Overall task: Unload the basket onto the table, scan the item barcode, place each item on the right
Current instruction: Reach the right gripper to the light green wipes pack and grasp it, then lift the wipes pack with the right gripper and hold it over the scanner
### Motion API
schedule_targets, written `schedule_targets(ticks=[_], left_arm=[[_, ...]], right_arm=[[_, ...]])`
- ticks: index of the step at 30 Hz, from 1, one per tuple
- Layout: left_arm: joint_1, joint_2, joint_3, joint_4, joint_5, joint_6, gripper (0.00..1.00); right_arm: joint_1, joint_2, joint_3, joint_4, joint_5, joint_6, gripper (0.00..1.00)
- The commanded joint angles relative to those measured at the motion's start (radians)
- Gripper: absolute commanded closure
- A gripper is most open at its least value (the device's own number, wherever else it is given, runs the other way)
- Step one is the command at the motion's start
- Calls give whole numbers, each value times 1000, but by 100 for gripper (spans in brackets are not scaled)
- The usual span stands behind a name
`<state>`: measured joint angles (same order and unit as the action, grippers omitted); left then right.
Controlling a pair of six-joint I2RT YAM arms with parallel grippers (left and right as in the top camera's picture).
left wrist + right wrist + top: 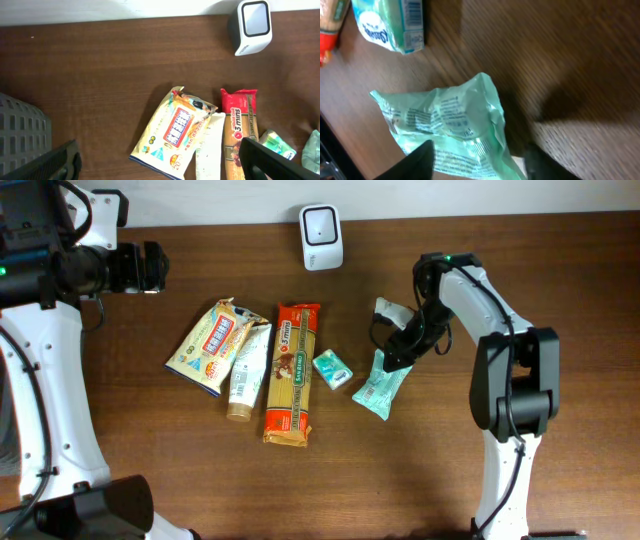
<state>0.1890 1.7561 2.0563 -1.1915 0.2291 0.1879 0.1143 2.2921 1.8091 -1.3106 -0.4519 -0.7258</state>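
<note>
The white barcode scanner (321, 236) (252, 25) stands at the table's far edge. A pale green printed packet (381, 385) (450, 125) lies flat on the wood right of centre. My right gripper (400, 348) (480, 167) hangs low over the packet's upper end. Its dark fingers stand apart on either side of the crumpled film, and no clear pinch shows. A barcode is printed on the packet near the fingers. My left gripper (150, 268) (162, 162) is wide open and holds nothing, high at the far left.
A row of goods lies mid-table: a yellow snack bag (212, 345) (172, 132), a cream tube (248, 370), a red pasta pack (292, 375) (240, 130) and a small teal pack (332, 369) (390, 25). A grey basket (22, 135) sits at the left.
</note>
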Motion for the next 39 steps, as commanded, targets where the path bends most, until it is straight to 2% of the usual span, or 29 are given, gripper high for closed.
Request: schedule_targets(ticks=[1,4,6,9,12,14,16,17,18,19,20,24,26,27,28,29,31,35,37,39], left_arm=[[3,-5,7,1,7,16,1],[3,-5,7,1,8,16,1],[3,-5,7,1,8,16,1],[3,-5,7,1,7,16,1],[3,-5,7,1,8,16,1],[3,-5,7,1,8,16,1],[3,-5,7,1,8,16,1],[3,-5,7,1,8,16,1],[3,-5,7,1,8,16,1],[3,-5,7,1,8,16,1],[3,-5,7,1,8,16,1],[3,-5,7,1,8,16,1],[3,-5,7,1,8,16,1],[3,-5,7,1,8,16,1],[3,-5,7,1,7,16,1],[3,-5,7,1,7,16,1],[3,-5,7,1,8,16,1],[3,-5,7,1,8,16,1],[3,-5,7,1,8,16,1],[3,-5,7,1,7,16,1]], right_arm=[[5,10,-46,33,-35,-29,60],[2,10,-73,60,-35,47,85],[-4,10,-72,66,-35,167,96],[-93,-18,-69,68,-36,580,96],[-163,-122,-69,71,-5,819,96],[-166,-204,-76,69,238,1121,96],[-116,-220,-105,69,306,1220,96],[-67,-220,-152,71,307,1232,88],[-34,-220,-191,71,307,1232,60],[-16,-220,-216,72,306,1232,48],[-3,-220,-238,70,306,1228,44],[-74,-250,-223,78,172,1070,49],[-106,-328,-222,97,145,935,50],[-114,-370,-222,96,145,865,46],[-128,-394,-222,101,136,776,38],[-140,-385,-224,121,98,722,34],[-167,-329,-224,163,60,647,33],[-252,-172,-224,159,-119,377,33],[-254,-112,-224,156,-130,336,34],[-251,-55,-230,129,-228,259,37]])
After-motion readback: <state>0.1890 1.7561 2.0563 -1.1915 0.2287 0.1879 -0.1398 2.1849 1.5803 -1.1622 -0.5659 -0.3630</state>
